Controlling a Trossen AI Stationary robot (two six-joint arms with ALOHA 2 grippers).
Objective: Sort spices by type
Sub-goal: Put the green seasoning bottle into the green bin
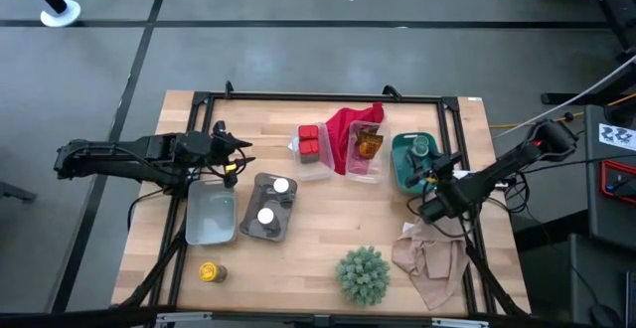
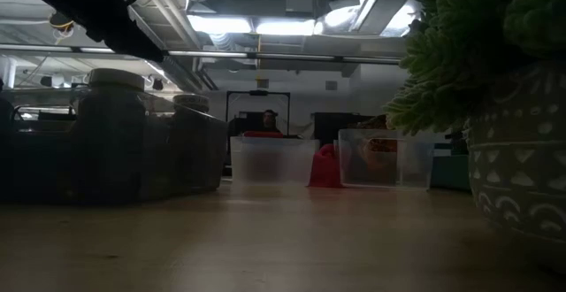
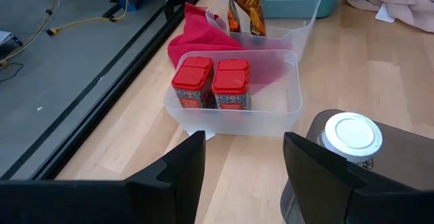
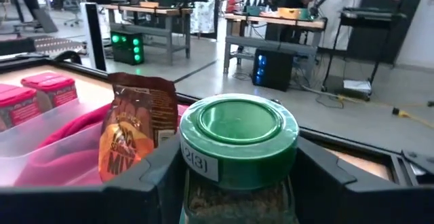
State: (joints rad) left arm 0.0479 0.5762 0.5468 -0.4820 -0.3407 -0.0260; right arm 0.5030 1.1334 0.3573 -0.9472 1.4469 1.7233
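My right gripper (image 4: pixel 239 183) is shut on a green-lidded spice jar (image 4: pixel 237 139) over the teal bin (image 1: pixel 402 174) at the table's right. My left gripper (image 3: pixel 244 173) hangs open above the table's left side (image 1: pixel 241 156), holding nothing. Two red tins (image 3: pixel 213 85) stand in a clear bin (image 3: pixel 288 108). A brown spice bag (image 1: pixel 370 145) leans in a second clear bin. Two white-topped jars (image 1: pixel 272 201) stand in a dark grey tray. A yellow-capped jar (image 1: pixel 211 271) stands alone near the front left. My right gripper pinches the green-lidded jar between its two fingers (image 4: pixel 159 173), one on each side of the jar's body (image 4: pixel 234 207) just under the lid. The fingers come nearly level, from the table's near right side. The jar stands upright; its base is out of view.
An empty grey tray (image 1: pixel 211 217) lies beside the dark one. A red cloth (image 1: pixel 348 127) lies behind the clear bins. A spiky green plant (image 1: pixel 363 274) and a beige cloth (image 1: pixel 429 256) sit at the front right. A black frame (image 1: pixel 328 96) rims the table.
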